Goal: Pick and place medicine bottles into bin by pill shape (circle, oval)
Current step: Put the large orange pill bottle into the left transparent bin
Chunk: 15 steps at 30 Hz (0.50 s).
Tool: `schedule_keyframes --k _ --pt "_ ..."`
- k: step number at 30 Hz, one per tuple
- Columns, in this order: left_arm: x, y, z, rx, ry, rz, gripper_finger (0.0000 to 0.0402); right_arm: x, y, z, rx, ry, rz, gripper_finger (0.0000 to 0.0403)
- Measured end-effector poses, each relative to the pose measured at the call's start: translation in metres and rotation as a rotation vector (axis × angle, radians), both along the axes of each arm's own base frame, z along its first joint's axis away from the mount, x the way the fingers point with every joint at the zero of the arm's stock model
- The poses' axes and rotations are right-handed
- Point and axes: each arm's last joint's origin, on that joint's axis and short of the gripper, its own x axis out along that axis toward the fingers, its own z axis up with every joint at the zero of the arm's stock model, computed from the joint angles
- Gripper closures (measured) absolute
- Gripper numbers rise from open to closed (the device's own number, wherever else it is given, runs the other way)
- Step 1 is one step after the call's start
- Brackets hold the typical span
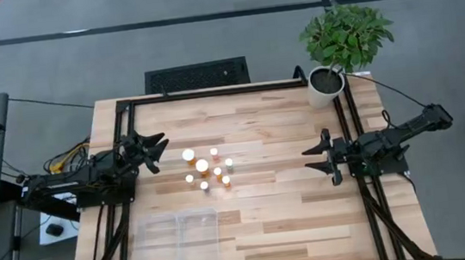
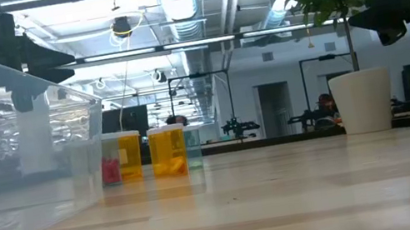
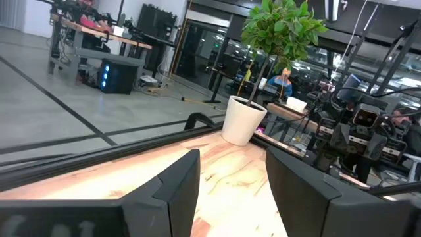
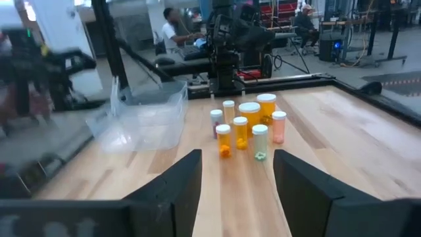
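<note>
Several medicine bottles (image 1: 206,169) with white caps and orange bodies stand upright in a cluster on the wooden table, between the two arms; they also show in the right wrist view (image 4: 247,128) and the low view (image 2: 167,150). The clear bin (image 1: 179,239) rests on the table near its front edge, left of centre. My left gripper (image 1: 159,152) hovers open at the cluster's left, pointing level, with nothing between its fingers (image 3: 177,191). My right gripper (image 1: 307,159) hovers open well to the right of the bottles, facing them, and holds nothing (image 4: 237,191).
A potted plant in a white pot (image 1: 327,85) stands at the table's far right corner. Black rails (image 1: 211,92) run along the table's far, left and right sides. Bare wood lies between the bottles and my right gripper.
</note>
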Motion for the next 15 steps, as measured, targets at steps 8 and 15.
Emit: schedule_keyframes --k 8,15 --pt "0.0 0.0 0.0 0.0 0.0 0.0 0.0235 -0.001 -0.002 0.014 0.285 -0.152 -0.013 0.0202" --pt "0.0 0.0 0.0 -0.071 -0.042 -0.026 0.0235 -0.001 -0.005 0.019 0.301 -0.201 -0.058 0.0202"
